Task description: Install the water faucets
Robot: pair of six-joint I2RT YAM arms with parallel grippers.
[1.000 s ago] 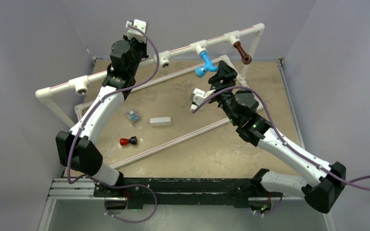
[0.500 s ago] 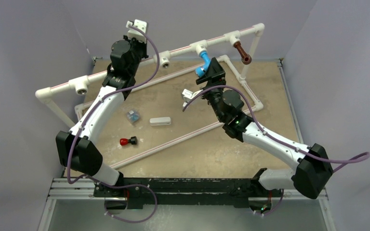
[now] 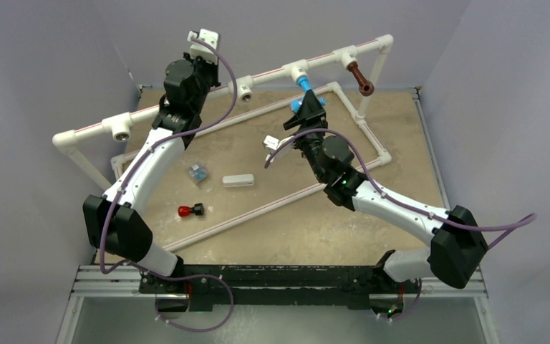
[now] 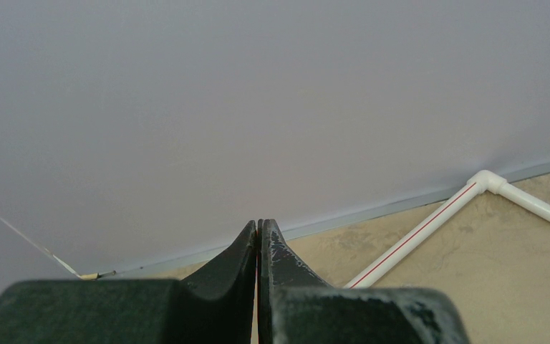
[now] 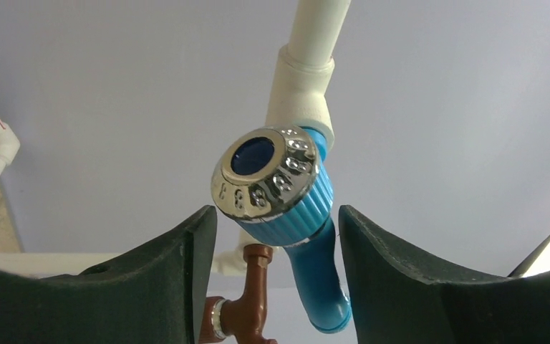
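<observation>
**Right claw (image 5: 278, 215) spread around the bright blue plastic tap (image 5: 293, 208)**

The right claw's two dark fingers (image 5: 186, 265) stand apart, one on each side of the bright blue plastic tap. In the right wrist view a thin gap shows between each finger and the tap's ribbed body, so nothing is pinched. The tap's silvery end faces that camera and its spout curves downward. Its far end sits in a white plastic pipe tee (image 5: 301, 93). Behind and below it, between the fingers, the dark brown plastic tap (image 5: 247, 312) shows.

From the top camera, the tan tabletop (image 3: 258, 229) carries a small red-and-black part (image 3: 190, 211). A little farther back lie a white rectangular block (image 3: 238, 180) and a small bluish piece (image 3: 198, 173). Beyond them the right claw (image 3: 306, 115) reaches up to the blue tap (image 3: 302, 84), which hangs from the raised white pipe rail with a red stripe (image 3: 265, 74). The brown tap (image 3: 360, 77) hangs from a tee near the rail's right end.

The left claw (image 4: 259, 226) is pressed together on nothing, raised by the middle of the rail and facing the back wall.
</observation>
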